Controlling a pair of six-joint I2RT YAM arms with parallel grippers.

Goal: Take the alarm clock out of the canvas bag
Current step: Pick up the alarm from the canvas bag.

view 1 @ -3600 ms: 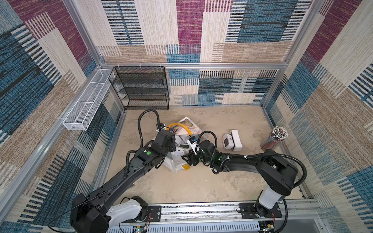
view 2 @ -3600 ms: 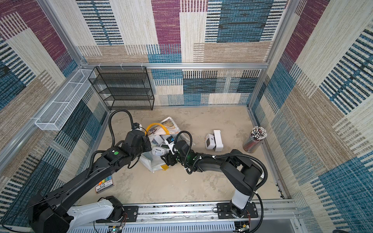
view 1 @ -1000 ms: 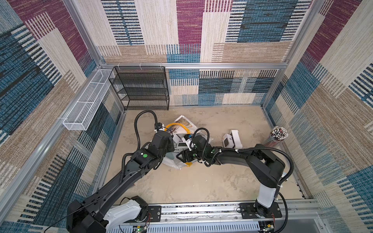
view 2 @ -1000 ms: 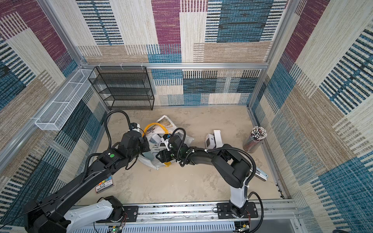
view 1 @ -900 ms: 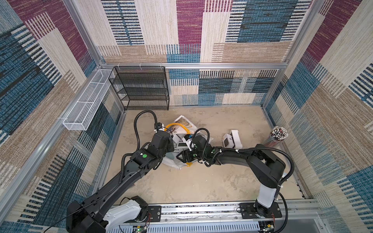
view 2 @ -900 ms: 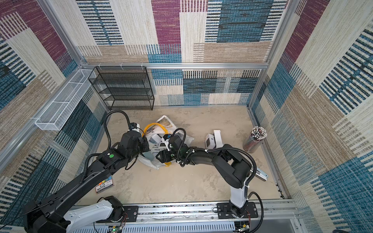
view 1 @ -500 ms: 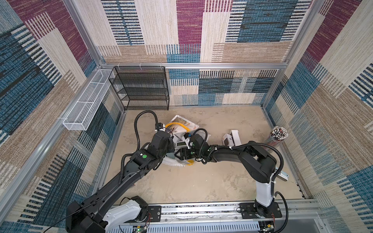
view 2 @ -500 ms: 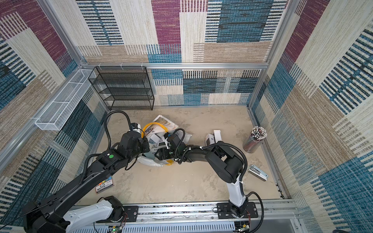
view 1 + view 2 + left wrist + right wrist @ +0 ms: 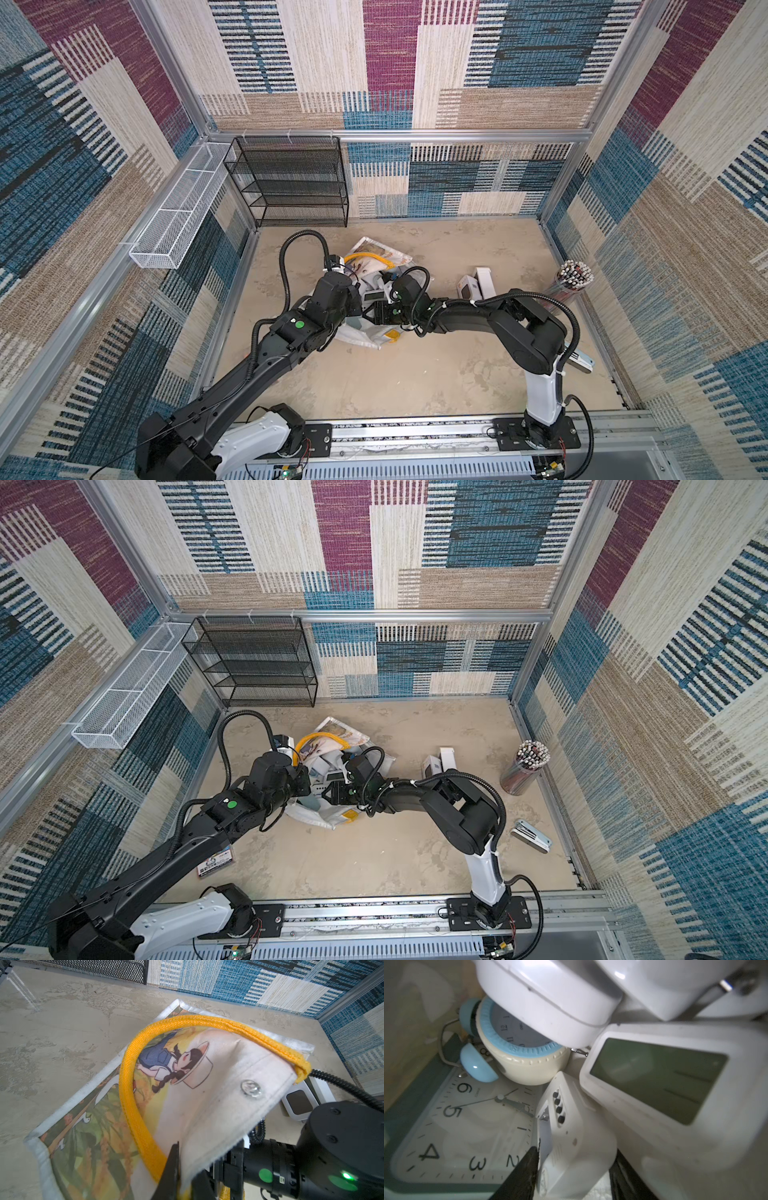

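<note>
The canvas bag (image 9: 376, 257) lies on its side in both top views, white with a printed panel and a yellow handle (image 9: 133, 1076). My left gripper (image 9: 185, 1176) is shut on the bag's white rim (image 9: 218, 1126), holding the mouth up. My right gripper (image 9: 575, 1167) reaches inside the bag, and its black fingers (image 9: 525, 1172) press both sides of a small white alarm clock (image 9: 575, 1138) with black buttons. Other clocks crowd round it: a cream twin-bell one (image 9: 517, 1059), a square green-framed one (image 9: 446, 1126) and a white digital one (image 9: 654, 1088).
A black mesh shelf (image 9: 291, 183) and a white wire basket (image 9: 178, 216) stand at the back left. Right of the bag lie two white clocks (image 9: 473, 282), a cup of pencils (image 9: 569, 278) and a stapler (image 9: 532, 833). A card (image 9: 214, 864) lies under the left arm.
My right arm has pushed further left into the bag and its jaws have narrowed onto the white clock. The left gripper keeps hold of the rim.
</note>
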